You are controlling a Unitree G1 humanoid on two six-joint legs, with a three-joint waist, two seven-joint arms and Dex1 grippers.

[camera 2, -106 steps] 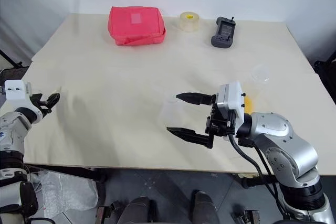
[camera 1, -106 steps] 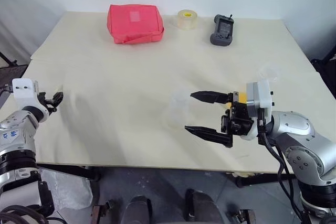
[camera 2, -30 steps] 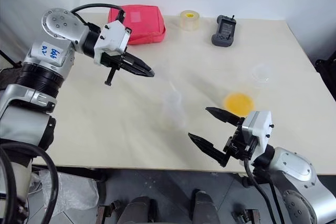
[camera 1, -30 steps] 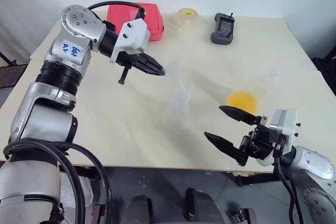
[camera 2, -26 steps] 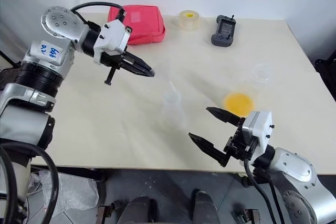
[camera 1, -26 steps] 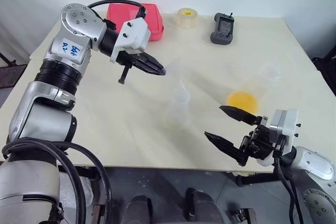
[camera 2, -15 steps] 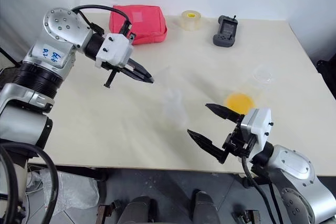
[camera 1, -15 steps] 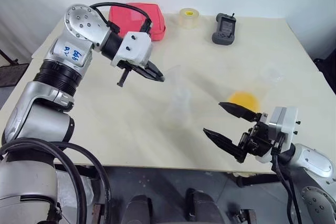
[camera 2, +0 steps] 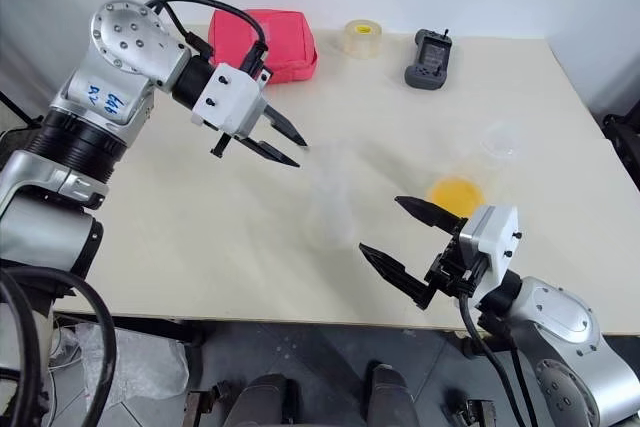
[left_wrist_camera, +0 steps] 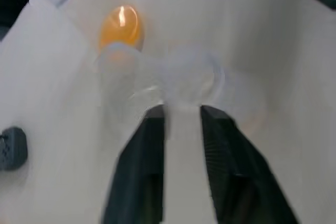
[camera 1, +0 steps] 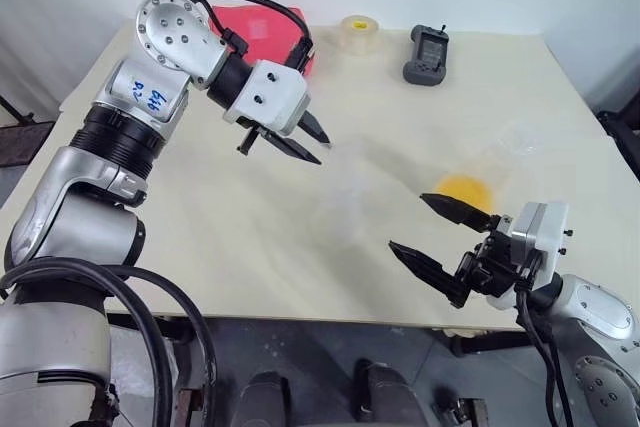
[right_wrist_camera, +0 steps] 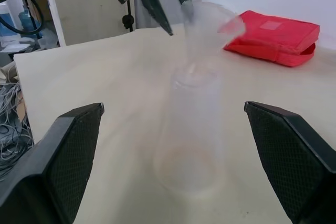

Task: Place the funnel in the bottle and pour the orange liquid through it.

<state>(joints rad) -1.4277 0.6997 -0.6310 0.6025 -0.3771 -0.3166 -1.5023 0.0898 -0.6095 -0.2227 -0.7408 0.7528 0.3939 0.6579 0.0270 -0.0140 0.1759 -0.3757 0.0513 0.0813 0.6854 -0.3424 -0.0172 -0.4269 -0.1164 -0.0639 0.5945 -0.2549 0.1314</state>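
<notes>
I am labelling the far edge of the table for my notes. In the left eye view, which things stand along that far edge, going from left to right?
Red pouch → yellowish tape roll → dark handheld device.

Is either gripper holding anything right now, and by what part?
Nothing is held. The left gripper is slightly open beside the funnel sitting in the bottle; the right gripper is open and empty.
</notes>
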